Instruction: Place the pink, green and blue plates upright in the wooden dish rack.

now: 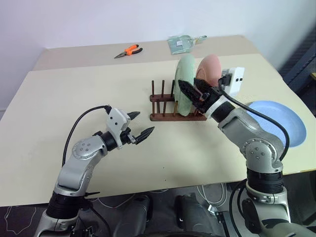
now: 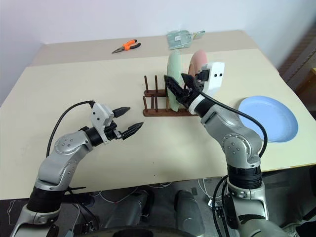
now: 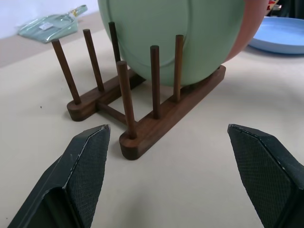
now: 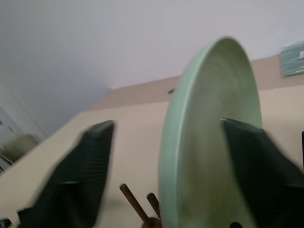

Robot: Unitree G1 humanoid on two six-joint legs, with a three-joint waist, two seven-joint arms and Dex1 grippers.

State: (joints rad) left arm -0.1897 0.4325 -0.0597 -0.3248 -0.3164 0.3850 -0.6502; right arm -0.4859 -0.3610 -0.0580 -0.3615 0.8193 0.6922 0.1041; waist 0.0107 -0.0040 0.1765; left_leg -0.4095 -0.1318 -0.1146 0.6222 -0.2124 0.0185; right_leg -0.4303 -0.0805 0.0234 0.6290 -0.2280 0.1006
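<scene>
The green plate (image 1: pixel 186 84) and the pink plate (image 1: pixel 211 68) stand upright in the wooden dish rack (image 1: pixel 163 116), green to the left of pink. My right gripper (image 1: pixel 189 89) is open astride the green plate's near rim; in the right wrist view one finger (image 4: pixel 80 175) stands well off the green plate (image 4: pixel 209 142). The blue plate (image 1: pixel 279 121) lies flat on the table to the right. My left gripper (image 1: pixel 144 122) is open and empty, low over the table to the front left of the rack (image 3: pixel 142 137).
Orange-handled pliers (image 1: pixel 129 50) and a pale green packet (image 1: pixel 181 43) lie at the far side of the table. The rack's left slots hold nothing. The table's right edge runs close behind the blue plate.
</scene>
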